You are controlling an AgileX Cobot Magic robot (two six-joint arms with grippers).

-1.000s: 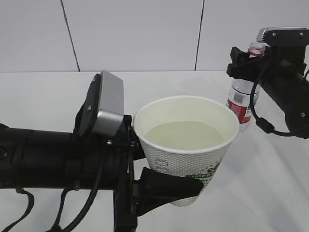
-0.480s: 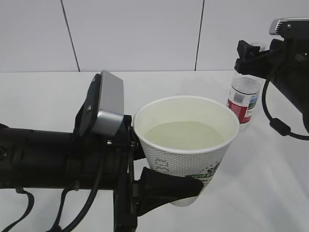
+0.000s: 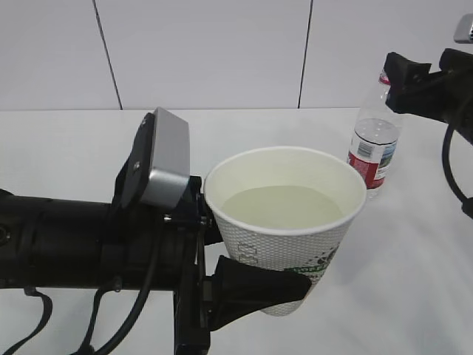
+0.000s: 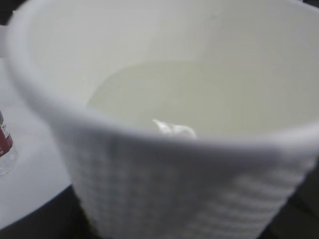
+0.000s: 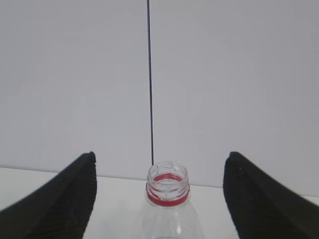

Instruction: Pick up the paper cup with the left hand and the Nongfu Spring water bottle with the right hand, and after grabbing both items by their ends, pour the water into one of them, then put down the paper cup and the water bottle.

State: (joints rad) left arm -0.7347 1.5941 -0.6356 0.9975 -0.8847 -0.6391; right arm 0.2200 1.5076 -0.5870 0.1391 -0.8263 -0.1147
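So the counter [image 3: 66, 148] is a big white surface with loads of bare room all around. The left hand [image 3: 244, 285] is clamped around the lower wall of the paper cup [image 3: 284, 229], holding it upright and off the surface, with the water [image 3: 284, 205] sitting pale inside, well below the rim. That's the arm with the job left to do, I'd say: the cup goes straight down, and the counter under it looks free.

The Nongfu Spring water bottle [image 3: 373, 151] stands upright on the counter behind and to the right of the cup, well apart from it, long axis vertical, no cap. The right hand [image 5: 159, 196] has its fingers [image 5: 67, 199] spread wide apart, one either side of the neck and touching nothing (in the exterior view it sits up by the neck near the right edge). It isn't holding the bottle. Lowering the cup shouldn't come anywhere near it, going by the gap.
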